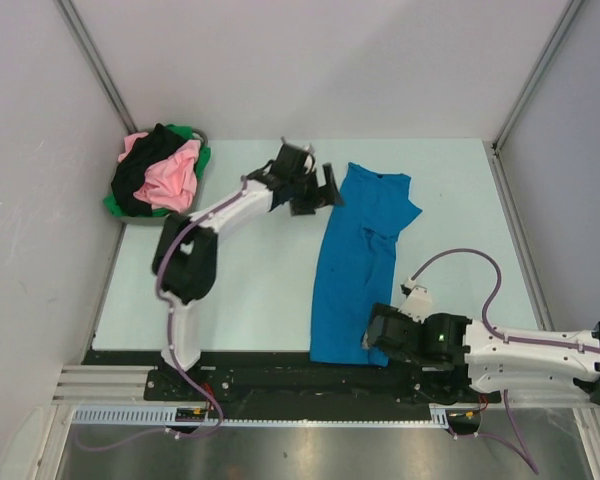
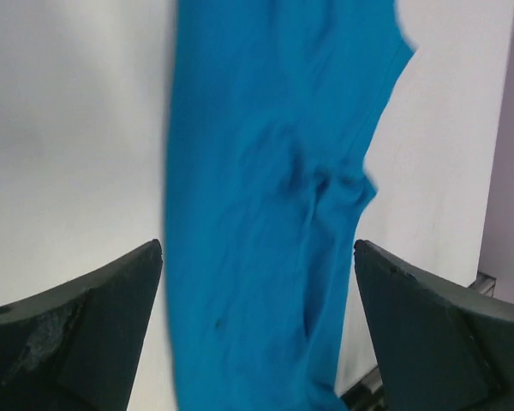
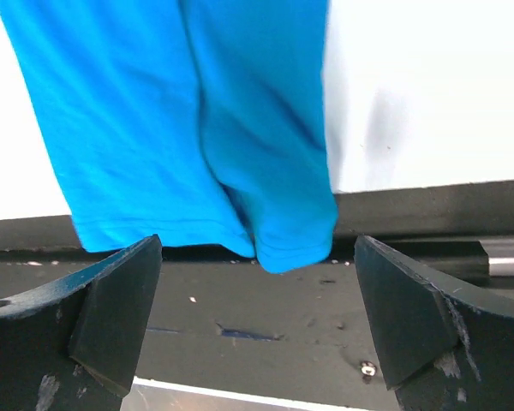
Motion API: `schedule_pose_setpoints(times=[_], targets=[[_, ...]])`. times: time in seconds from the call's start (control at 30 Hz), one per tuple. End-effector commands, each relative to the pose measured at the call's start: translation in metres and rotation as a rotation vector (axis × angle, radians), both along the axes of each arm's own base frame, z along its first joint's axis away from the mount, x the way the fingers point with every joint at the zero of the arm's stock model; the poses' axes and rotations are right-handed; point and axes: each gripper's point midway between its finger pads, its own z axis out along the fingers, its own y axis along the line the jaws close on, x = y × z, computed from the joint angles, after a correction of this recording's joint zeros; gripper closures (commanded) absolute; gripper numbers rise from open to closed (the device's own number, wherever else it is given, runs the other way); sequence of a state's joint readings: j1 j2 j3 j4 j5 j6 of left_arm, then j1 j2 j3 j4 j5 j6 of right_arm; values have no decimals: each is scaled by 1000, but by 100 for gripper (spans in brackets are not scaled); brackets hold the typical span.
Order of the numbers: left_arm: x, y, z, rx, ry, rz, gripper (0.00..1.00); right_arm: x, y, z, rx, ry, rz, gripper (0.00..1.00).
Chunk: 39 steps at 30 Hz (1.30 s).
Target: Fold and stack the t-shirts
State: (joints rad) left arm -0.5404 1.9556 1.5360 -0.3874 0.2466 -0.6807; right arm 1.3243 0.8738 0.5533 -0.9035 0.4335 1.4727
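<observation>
1. The pale surface [image 1: 250, 290] is the largest thing. Left of the blue t-shirt [image 1: 355, 260] there is a broad bare stretch. Right of it a narrower bare band runs to the surface's right edge.
2. The blue t-shirt lies flat as a long narrow strip, collar end far and hem near. Its hem passes the surface's near edge and rests over the black base rail [image 1: 270, 365].
3. A pile of pink, black and green t-shirts [image 1: 160, 175] sits well apart from the blue t-shirt, off to its far left.
4. The left end effector [image 1: 332, 187] is just beside the blue t-shirt's far-left edge, fingers spread apart and holding nothing.
5. The right end effector [image 1: 372, 338] is at the blue t-shirt's near-right hem corner, fingers spread wide with nothing gripped. The top view does not show whether it touches the cloth.
6. The left wrist view, somewhat blurred, shows more closely the creases bunched at the blue t-shirt's middle and the sleeve jutting out on one side.
7. Only the right wrist view shows the hem closely. A lengthwise fold line runs down to it, and the lowest corner lies over the dark rail — a spot the top view partly hides behind the right end effector.
</observation>
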Motion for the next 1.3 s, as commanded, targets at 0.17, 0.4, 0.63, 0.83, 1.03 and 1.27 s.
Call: schedule_pose_setpoints(times=[0.17, 0.4, 0.63, 0.83, 1.03, 1.27], targets=[[76, -60, -67, 22, 79, -137, 2, 35, 6, 44, 22, -208, -32, 0], [100, -51, -94, -8, 106, -77, 2, 39, -3, 57, 61, -250, -50, 0], [96, -53, -113, -37, 163, -71, 14, 36, -13, 54, 47, -232, -81, 0], [98, -56, -116, -54, 167, -65, 47, 34, -15, 53, 49, -218, -93, 0], [101, -62, -118, -87, 170, -64, 64, 31, -17, 50, 36, -204, -92, 0], [113, -54, -117, -128, 155, -16, 100, 27, -21, 46, 14, -193, -97, 0]])
